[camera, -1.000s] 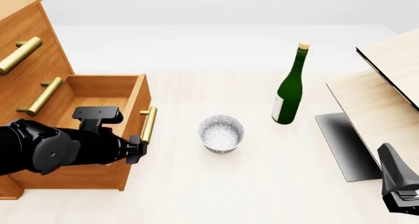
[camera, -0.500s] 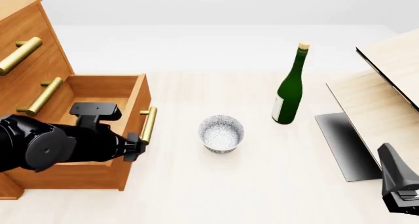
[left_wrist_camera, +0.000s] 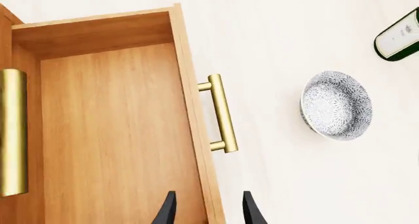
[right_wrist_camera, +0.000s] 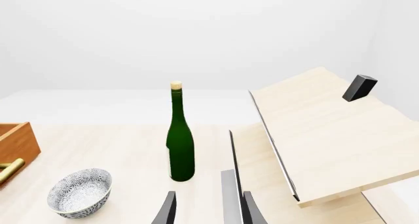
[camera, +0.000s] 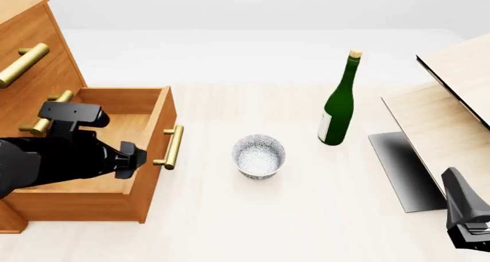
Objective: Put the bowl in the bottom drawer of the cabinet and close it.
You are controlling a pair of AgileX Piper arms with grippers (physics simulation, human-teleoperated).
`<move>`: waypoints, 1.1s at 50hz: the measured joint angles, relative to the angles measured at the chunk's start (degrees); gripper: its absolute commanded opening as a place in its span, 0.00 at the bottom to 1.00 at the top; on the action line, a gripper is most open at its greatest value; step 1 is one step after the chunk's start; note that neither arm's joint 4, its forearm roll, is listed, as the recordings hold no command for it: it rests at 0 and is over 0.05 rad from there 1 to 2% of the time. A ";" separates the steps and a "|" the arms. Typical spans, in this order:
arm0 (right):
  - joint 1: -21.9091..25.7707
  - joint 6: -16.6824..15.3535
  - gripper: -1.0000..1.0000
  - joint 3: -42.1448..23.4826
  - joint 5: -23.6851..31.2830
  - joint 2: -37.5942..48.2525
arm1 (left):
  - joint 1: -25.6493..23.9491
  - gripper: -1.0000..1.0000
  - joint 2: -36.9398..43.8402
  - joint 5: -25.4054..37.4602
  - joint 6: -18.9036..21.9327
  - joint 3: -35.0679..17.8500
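Bowl (camera: 259,156) is seen upright on the tabletop (camera: 253,216), near the middle, nothing visible inside it. Bare tabletop lies all round it: a clear strip between bowl and drawer front, another between bowl and green bottle (camera: 339,101). Bottle stands upright toward the far right of the bowl, well apart from it.

Cabinet (camera: 31,50) occupies the left edge of the tabletop. Bottom drawer (camera: 149,130) is pulled out toward the middle of the table; its wooden floor is seen bare in the left wrist view (left_wrist_camera: 111,131). Brass handle (camera: 173,147) on the drawer front faces the bowl. Two upper drawers are shut, their handles (camera: 23,64) projecting.

Left gripper (left_wrist_camera: 205,209) is held over the open drawer, just inside its front wall; jaws stand apart, one finger to each side of the front panel's top edge in the wrist view, nothing gripped. Contact with the panel cannot be judged.

Right gripper (right_wrist_camera: 205,209) sits low at the near right corner of the tabletop, jaws apart, nothing between them. A pale plywood structure (camera: 451,101) with a dark panel (camera: 402,170) fills the right edge, just beside that gripper.
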 measured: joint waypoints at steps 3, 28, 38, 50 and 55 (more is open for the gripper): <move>0.00 0.00 1.00 0.00 0.00 0.00 | 0.40 1.00 -1.36 0.70 0.48 -0.03; 0.00 0.00 1.00 0.00 0.00 0.00 | -2.12 1.00 -9.15 5.40 -1.72 -3.27; 0.00 0.00 1.00 0.00 0.00 0.00 | -2.91 1.00 -10.46 6.81 -2.24 -5.63; 0.00 0.00 1.00 0.00 0.00 0.00 | -4.08 1.00 -11.19 8.32 -1.39 -9.98; 0.00 0.00 1.00 0.00 0.00 0.00 | -4.62 1.00 -11.64 8.93 -0.71 -12.04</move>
